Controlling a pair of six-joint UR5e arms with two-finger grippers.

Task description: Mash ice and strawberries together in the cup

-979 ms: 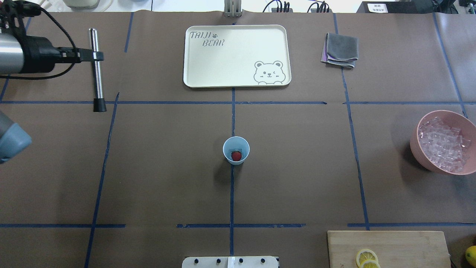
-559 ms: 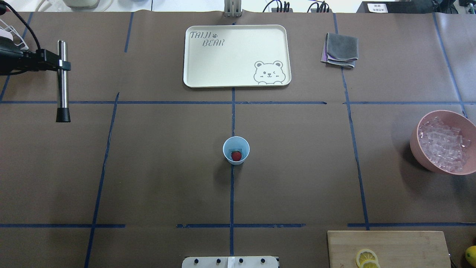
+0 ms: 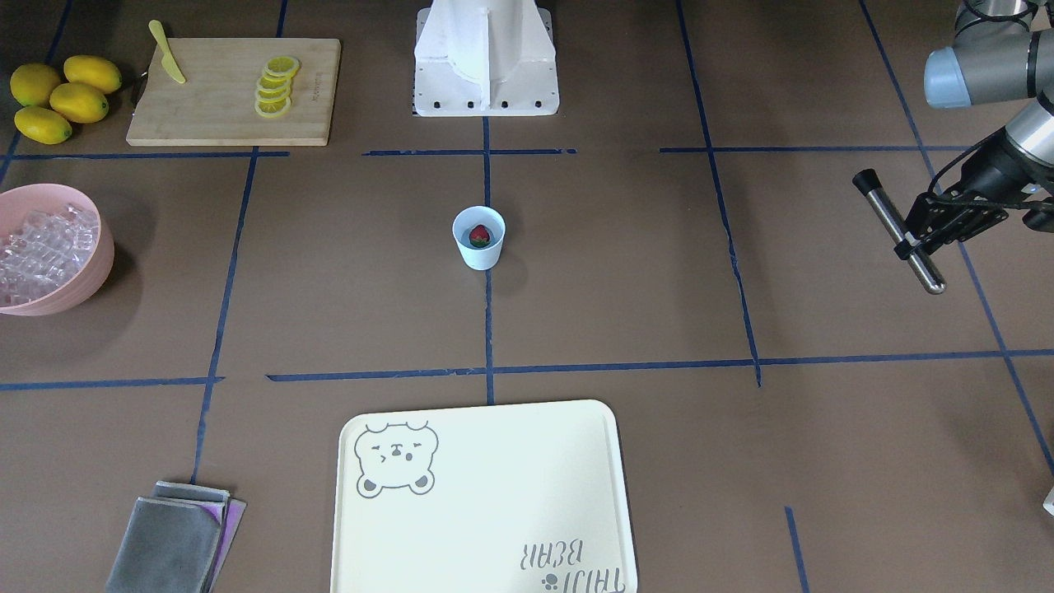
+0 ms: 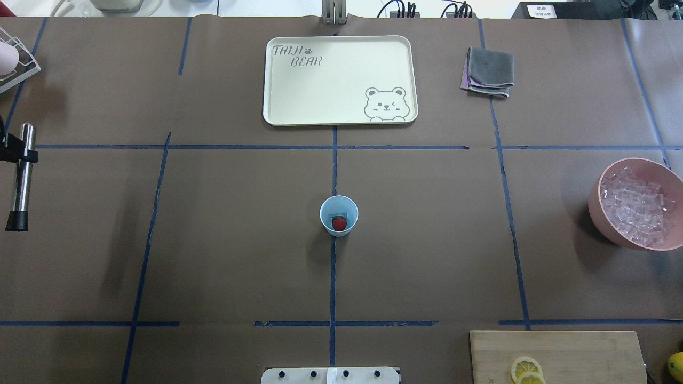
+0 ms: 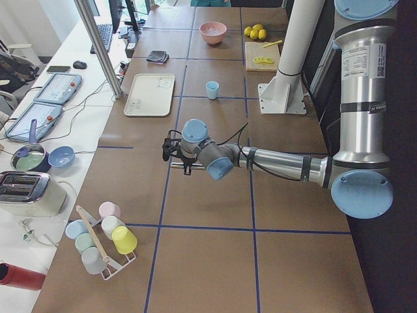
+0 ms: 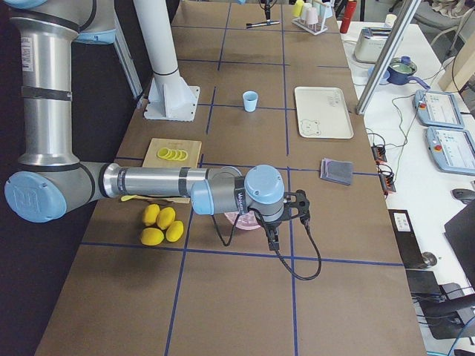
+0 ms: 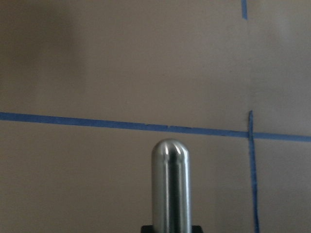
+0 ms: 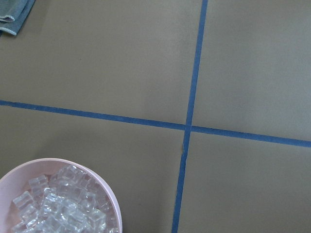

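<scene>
The pale blue cup (image 4: 339,215) stands upright at the table's middle with one red strawberry (image 4: 339,223) lying in it, also seen in the front-facing view as cup (image 3: 478,239) and strawberry (image 3: 480,236). No ice shows in the cup. The ice (image 4: 637,208) fills the pink bowl (image 4: 595,205) at the right edge; the right wrist view looks down on the ice (image 8: 63,208). My left gripper (image 3: 910,241) is shut on a steel muddler rod (image 3: 889,222) with a black end, far left of the cup above the table. My right gripper (image 6: 289,208) hovers by the bowl; it is open.
A cream bear tray (image 4: 341,80) lies beyond the cup, a folded grey cloth (image 4: 488,72) to its right. A wooden board (image 4: 555,354) with lemon slices sits near right, whole lemons (image 3: 58,99) beside it. A rack of cups (image 5: 101,238) stands at the far left end.
My left arm has carried the rod leftward and nearer to the robot, to the overhead view's left edge. Cup, strawberry and bowl have not moved.
</scene>
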